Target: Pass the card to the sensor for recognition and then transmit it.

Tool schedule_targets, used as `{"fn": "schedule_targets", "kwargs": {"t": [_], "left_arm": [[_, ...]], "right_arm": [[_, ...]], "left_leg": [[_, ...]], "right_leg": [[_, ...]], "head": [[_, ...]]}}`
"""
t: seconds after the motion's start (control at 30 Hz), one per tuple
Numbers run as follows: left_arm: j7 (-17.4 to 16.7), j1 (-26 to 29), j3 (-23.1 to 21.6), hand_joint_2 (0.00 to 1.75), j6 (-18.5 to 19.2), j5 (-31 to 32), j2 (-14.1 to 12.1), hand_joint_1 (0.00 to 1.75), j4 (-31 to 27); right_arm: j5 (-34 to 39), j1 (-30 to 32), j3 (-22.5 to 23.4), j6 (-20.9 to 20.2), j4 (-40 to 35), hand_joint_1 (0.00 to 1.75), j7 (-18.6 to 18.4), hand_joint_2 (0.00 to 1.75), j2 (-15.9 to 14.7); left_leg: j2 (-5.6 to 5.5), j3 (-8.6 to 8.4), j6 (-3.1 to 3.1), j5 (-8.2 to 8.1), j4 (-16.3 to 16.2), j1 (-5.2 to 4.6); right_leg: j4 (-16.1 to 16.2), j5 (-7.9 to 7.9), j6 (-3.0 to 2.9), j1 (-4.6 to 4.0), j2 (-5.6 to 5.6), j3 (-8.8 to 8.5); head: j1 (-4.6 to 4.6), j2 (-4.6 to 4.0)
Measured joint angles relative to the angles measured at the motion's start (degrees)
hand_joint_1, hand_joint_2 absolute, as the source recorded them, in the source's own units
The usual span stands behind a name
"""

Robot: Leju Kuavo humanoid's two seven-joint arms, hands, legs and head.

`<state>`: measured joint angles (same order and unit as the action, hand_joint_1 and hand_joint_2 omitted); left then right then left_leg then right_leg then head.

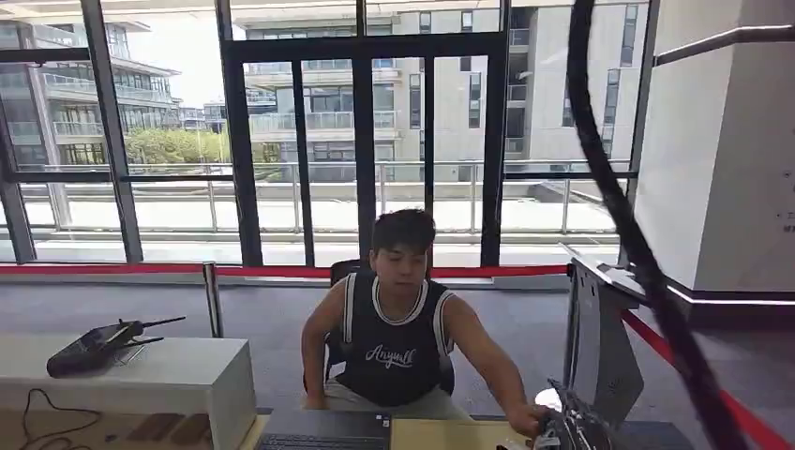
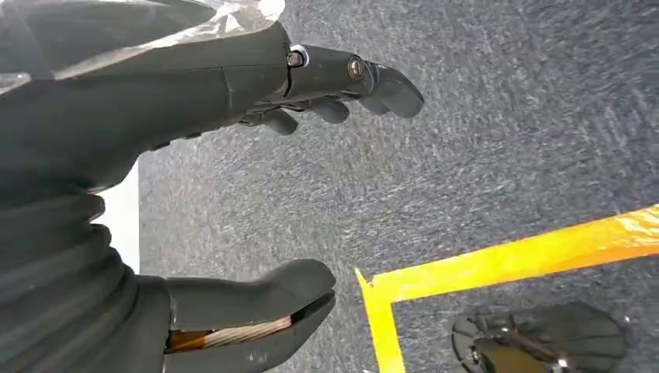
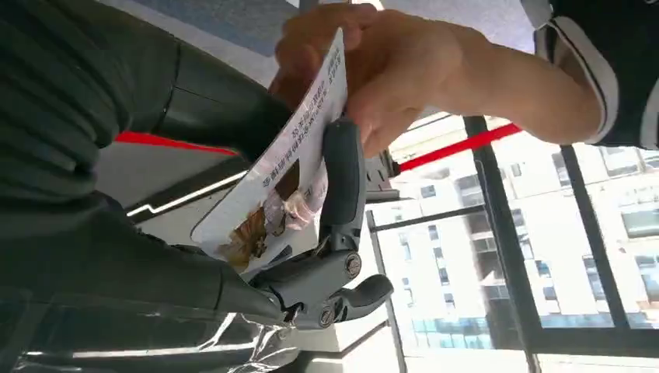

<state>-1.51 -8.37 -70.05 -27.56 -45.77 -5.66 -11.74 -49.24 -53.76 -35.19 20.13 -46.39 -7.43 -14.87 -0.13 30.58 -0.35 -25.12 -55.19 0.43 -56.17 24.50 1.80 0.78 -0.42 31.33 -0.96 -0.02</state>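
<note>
Right hand [image 3: 311, 233]: pinching card [image 3: 287, 155].
Person's hand [image 3: 381, 70]: gripping card's far end.
Left hand [image 2: 256, 194]: empty, fingers spread.
Advice: loosen only once person's grip looks firm.

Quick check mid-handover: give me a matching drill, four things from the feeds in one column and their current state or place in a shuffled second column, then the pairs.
1. card
2. left robot hand
3. person's hand
4. keyboard

A. hangs over grey carpet with yellow tape, holding nothing
B. touches the card's far end
C. lies on the desk before the seated person
D. pinched in the right robot hand

Pairs: 1-D, 2-A, 3-B, 4-C
</note>
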Motion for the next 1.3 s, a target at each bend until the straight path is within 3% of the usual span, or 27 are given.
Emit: {"fn": "schedule_targets", "kwargs": {"t": [0.2, 0.23, 0.27, 0.3, 0.9, 1.0, 1.17, 1.3], "left_arm": [[-0.5, -0.6, -0.8, 1.75, 0.2, 0.4, 0.2, 0.0, 0.0], [-0.5, -0.7, -0.9, 1.75, 0.2, 0.4, 0.2, 0.0, 0.0], [-0.6, -0.8, -1.0, 1.75, 0.2, 0.4, 0.3, 0.0, 0.0], [-0.7, -0.8, -1.0, 1.75, 0.2, 0.5, 0.3, 0.0, 0.0], [-0.8, -0.9, -1.4, 1.75, 0.4, 0.3, 0.7, 0.0, 0.0], [-0.4, -0.9, -1.4, 1.75, 0.2, -0.3, 0.7, 0.0, 0.0], [0.2, -0.5, -1.4, 1.75, -0.2, -1.8, 0.7, 0.0, 0.0], [0.3, 0.3, -1.4, 1.75, -0.5, -2.7, 0.7, 0.0, 0.0]], "right_arm": [[-1.1, -3.6, -2.3, 0.5, 5.3, 1.75, 0.9, 1.75, 3.9], [-1.2, -3.9, -2.6, 0.7, 6.0, 0.19, 0.9, 1.75, 4.4], [-1.2, -4.0, -2.8, 1.1, 6.7, 0.0, 1.0, 1.75, 4.9], [-1.2, -4.2, -3.0, 1.5, 7.4, 0.0, 1.0, 0.0, 5.3], [-0.2, -5.1, -5.8, 4.1, 13.9, 0.0, 0.6, 0.0, 8.0], [3.2, -5.2, -5.7, 4.0, 14.0, 0.0, 2.9, 0.0, 8.1], [15.2, -3.2, -4.9, -1.6, 12.3, 0.0, 10.3, 0.0, 8.4], [21.4, 3.0, -4.9, -4.0, 6.4, 0.0, 9.9, 0.0, 7.5]], "left_leg": [[0.0, -0.01, -0.01, 0.0, 0.0, 0.02], [0.0, -0.01, -0.01, 0.0, 0.0, 0.02], [-0.01, -0.01, -0.01, 0.0, 0.0, 0.02], [-0.01, -0.01, -0.01, 0.0, 0.0, 0.02], [0.0, -0.03, -0.02, 0.01, 0.0, 0.02], [0.0, -0.03, -0.02, 0.01, 0.0, 0.02], [0.0, -0.05, -0.02, 0.01, 0.0, 0.04], [0.0, -0.06, -0.02, 0.0, 0.0, 0.05]], "right_leg": [[0.0, 0.0, 0.0, -0.02, 0.0, 0.01], [0.0, 0.0, 0.0, -0.02, 0.0, 0.01], [0.0, 0.0, 0.0, -0.02, 0.0, 0.01], [0.0, 0.0, 0.0, -0.02, 0.0, 0.01], [0.0, 0.0, 0.0, -0.02, 0.0, 0.01], [0.0, 0.0, 0.0, -0.02, 0.0, 0.01], [0.0, 0.01, -0.01, -0.04, 0.0, 0.01], [0.0, 0.01, 0.0, -0.05, 0.0, 0.0]], "head": [[0.02, 0.0], [0.02, 0.0], [0.0, 0.0], [0.0, 0.0], [-0.02, 0.0], [-0.02, 0.0], [0.0, 0.0], [0.0, 0.0]]}}
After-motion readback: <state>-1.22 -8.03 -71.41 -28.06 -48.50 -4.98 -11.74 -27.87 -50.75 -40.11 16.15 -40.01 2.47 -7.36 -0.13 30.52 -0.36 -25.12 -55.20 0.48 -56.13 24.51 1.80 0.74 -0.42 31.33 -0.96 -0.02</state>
